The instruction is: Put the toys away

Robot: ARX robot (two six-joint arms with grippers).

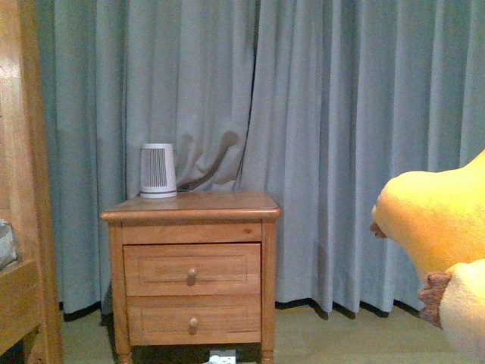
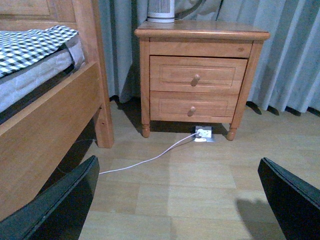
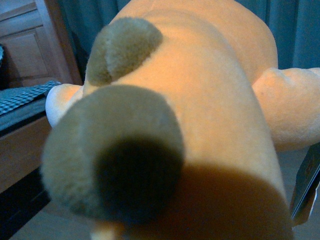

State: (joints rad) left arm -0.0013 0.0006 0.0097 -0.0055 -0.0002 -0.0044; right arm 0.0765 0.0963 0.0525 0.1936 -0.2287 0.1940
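Note:
The orange-yellow plush animal (image 1: 438, 220) hangs in the air at the right edge of the front view, with a paler cream part (image 1: 468, 311) and a small brown stitched paw below it. It fills the right wrist view (image 3: 200, 115), where two brown rounded patches show close up. My right gripper is shut on the plush animal; only one dark finger (image 3: 306, 185) shows beside it. My left gripper (image 2: 180, 200) is open and empty, its two black fingers (image 2: 55, 205) spread wide low above the wooden floor. Neither arm shows in the front view.
A wooden nightstand (image 1: 193, 269) with two drawers stands before grey-blue curtains (image 1: 341, 114), a white ribbed device (image 1: 158, 171) on top. A wooden bed (image 2: 45, 115) with checked bedding is left of it. A white cable (image 2: 145, 159) runs across the floor to a power strip (image 2: 203, 134).

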